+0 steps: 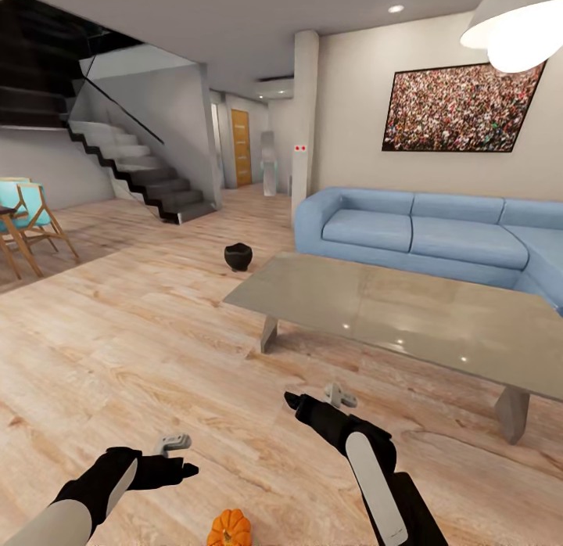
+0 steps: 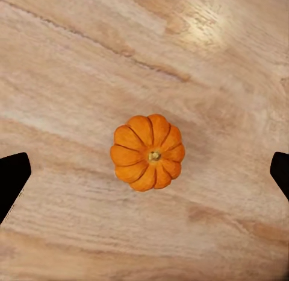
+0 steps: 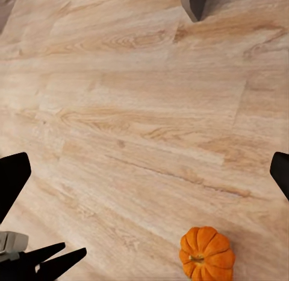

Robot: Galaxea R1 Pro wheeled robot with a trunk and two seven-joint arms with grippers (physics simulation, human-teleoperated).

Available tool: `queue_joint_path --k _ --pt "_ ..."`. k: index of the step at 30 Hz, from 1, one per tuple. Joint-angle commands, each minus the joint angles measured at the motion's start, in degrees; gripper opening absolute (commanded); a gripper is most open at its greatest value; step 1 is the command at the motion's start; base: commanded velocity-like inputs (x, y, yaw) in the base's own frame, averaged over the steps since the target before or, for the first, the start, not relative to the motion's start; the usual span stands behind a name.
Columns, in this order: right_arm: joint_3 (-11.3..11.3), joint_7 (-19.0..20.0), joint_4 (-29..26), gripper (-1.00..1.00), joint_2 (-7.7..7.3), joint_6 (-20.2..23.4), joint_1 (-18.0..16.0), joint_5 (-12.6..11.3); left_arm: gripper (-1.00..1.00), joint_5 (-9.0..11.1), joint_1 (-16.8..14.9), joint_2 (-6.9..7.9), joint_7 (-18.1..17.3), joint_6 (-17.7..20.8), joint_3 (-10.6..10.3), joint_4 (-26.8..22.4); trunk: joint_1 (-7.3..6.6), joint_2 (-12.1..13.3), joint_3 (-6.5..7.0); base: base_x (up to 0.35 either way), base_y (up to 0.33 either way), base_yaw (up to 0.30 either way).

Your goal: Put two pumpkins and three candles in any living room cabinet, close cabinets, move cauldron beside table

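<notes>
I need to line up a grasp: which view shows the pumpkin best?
The left wrist view: the pumpkin sits whole and centred on the wood floor, seen from above, stem visible. The right wrist view shows it cut off at the frame's edge; the head view catches only its top between the arms.

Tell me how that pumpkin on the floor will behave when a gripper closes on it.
The pumpkin is round and ribbed, so it will probably roll away on the smooth wood floor if nudged off-centre. Its small size suggests it is light. The ribs may help the fingers seat, though curved sides could still slip; the left gripper hangs open, centred above it.
</notes>
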Motion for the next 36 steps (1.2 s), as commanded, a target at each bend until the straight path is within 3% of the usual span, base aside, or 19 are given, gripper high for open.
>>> queue_joint_path --k 1,10,16,24,29,33,36 --pt "0.02 -0.58 -0.06 1.00 0.00 0.14 -0.06 -0.61 1.00 -0.07 -0.02 -0.07 0.13 0.46 0.31 -0.08 0.22 -0.44 -0.24 0.000 0.000 0.000" --pt "-0.05 -0.73 0.30 1.00 0.00 0.13 -0.08 -0.56 1.00 -0.11 -0.02 -1.13 1.23 0.59 0.30 -0.08 2.19 -4.05 -1.86 0.000 0.000 0.000" --pt "-0.03 -0.80 0.35 1.00 0.00 0.19 -0.08 -0.54 1.00 0.06 -0.02 -1.31 4.36 0.70 0.30 -0.08 3.51 -6.46 -2.93 0.000 0.000 0.000" --pt "0.04 -0.89 0.42 1.00 0.00 0.19 -0.08 -0.54 1.00 -0.05 -0.02 -1.26 5.14 0.98 0.37 -0.08 5.27 -9.67 -4.37 0.000 0.000 0.000" --pt "0.04 -0.89 0.49 1.00 0.00 0.12 -0.08 -0.54 1.00 0.04 -0.02 -1.30 11.01 1.22 0.38 -0.08 6.37 -11.67 -5.27 0.000 0.000 0.000" --pt "0.04 -0.89 0.52 1.00 0.00 0.14 -0.08 -0.54 1.00 0.65 -0.02 -2.75 20.45 1.26 0.39 -0.08 7.24 -13.28 -5.99 0.000 0.000 0.000" --pt "0.04 -0.89 0.52 1.00 0.00 0.13 -0.08 -0.54 1.00 0.95 -0.02 -4.65 27.67 1.02 0.31 -0.08 7.90 -14.48 -6.53 0.000 0.000 0.000"
